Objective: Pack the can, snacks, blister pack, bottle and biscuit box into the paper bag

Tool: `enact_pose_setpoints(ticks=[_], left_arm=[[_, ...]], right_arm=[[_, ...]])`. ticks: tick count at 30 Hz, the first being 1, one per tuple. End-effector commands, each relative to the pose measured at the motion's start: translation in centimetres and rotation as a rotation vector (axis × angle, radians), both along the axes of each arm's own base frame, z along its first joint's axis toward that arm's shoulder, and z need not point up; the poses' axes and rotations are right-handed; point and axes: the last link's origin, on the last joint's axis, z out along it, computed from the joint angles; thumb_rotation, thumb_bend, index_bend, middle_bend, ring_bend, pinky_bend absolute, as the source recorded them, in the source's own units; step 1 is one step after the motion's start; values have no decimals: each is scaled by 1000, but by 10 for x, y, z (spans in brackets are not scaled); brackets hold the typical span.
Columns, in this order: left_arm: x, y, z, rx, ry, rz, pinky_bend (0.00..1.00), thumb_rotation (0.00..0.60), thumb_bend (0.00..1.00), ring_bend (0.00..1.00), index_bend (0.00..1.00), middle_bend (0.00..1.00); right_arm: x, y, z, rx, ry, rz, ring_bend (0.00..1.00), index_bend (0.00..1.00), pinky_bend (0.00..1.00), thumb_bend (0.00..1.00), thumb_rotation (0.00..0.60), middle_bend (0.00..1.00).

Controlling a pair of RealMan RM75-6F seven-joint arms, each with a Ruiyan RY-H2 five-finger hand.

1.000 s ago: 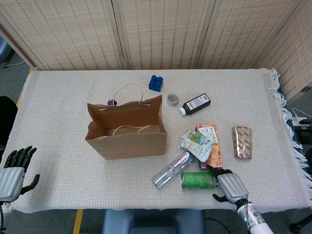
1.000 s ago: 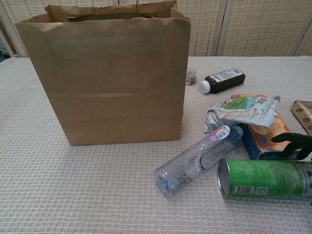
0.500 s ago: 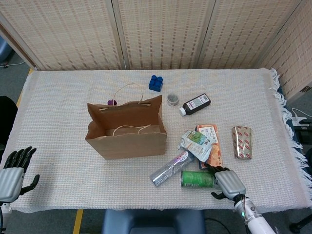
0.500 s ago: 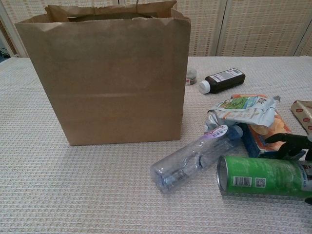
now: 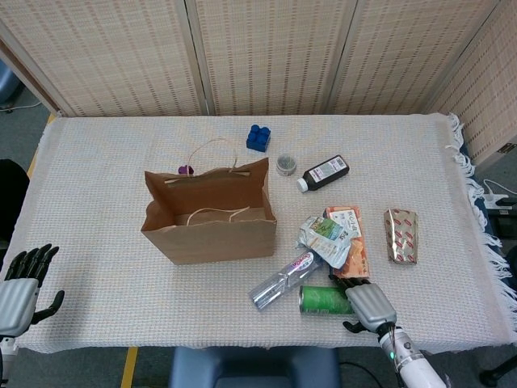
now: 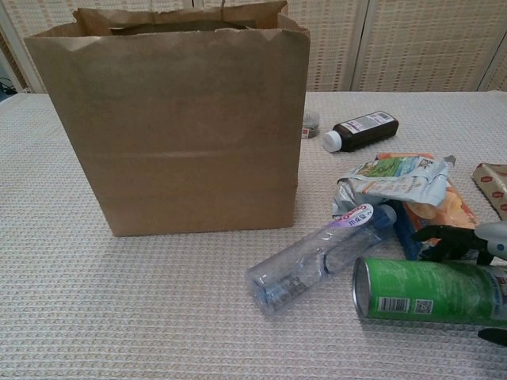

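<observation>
The green can (image 5: 321,300) (image 6: 428,290) lies on its side near the table's front edge. My right hand (image 5: 367,305) covers its right end. Its fingers (image 6: 450,240) reach over the can's far side, and the thumb stays apart on the near side. A clear bottle (image 5: 283,278) (image 6: 317,258) lies just left of the can. Behind them are the snack pouch (image 5: 323,236) (image 6: 393,182), the orange biscuit box (image 5: 352,242) and the foil blister pack (image 5: 401,236). The paper bag (image 5: 212,215) (image 6: 170,119) stands open and upright. My left hand (image 5: 19,289) hangs open off the front left corner.
A dark medicine bottle (image 5: 324,173) (image 6: 361,128), a small jar (image 5: 286,165) and a blue block (image 5: 258,137) lie behind the bag. A small purple thing (image 5: 185,170) sits at the bag's far left corner. The table's fringed edge (image 5: 460,153) runs along the right.
My right hand has slid left further over the can. The clear bottle has been nudged and turned slightly left. The left hand has stayed put.
</observation>
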Motion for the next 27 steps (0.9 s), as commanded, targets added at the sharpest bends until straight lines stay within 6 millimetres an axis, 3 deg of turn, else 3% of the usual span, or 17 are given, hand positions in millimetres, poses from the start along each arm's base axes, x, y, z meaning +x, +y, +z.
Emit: enact_pose_setpoints(ticks=[1, 5, 8, 12, 14, 16, 20, 27], left_arm=[[0, 0, 0, -1, 0, 0, 12, 600, 391, 0, 0, 0], [0, 0, 0, -4, 0, -1, 12, 600, 392, 0, 0, 0], [0, 0, 0, -4, -4, 1, 12, 600, 392, 0, 0, 0], [0, 1, 0, -4, -7, 1, 12, 600, 393, 0, 0, 0], [0, 1, 1, -4, -5, 0, 12, 600, 393, 0, 0, 0], [0, 0, 1, -4, -3, 1, 12, 600, 393, 0, 0, 0], [0, 0, 1, -1, -3, 0, 13, 600, 394, 0, 0, 0], [0, 0, 0, 0, 4, -4, 12, 600, 394, 0, 0, 0]], right_arm=[[2, 0, -6, 5, 9, 6, 153, 82, 247, 137, 600, 207], [3, -2, -14, 5, 31, 9, 155, 103, 245, 137, 600, 207], [3, -2, -19, -3, 45, 12, 201, 198, 284, 139, 600, 221], [5, -2, -20, -38, 26, 10, 493, 538, 595, 240, 600, 461], [7, -1, -17, -58, 6, 5, 592, 653, 692, 297, 600, 552], [10, -1, -10, -73, -21, -5, 635, 714, 717, 319, 600, 597], [17, -7, 12, -139, -109, -29, 645, 733, 718, 323, 600, 610], [35, -29, 75, -353, -386, -48, 645, 735, 718, 323, 600, 609]])
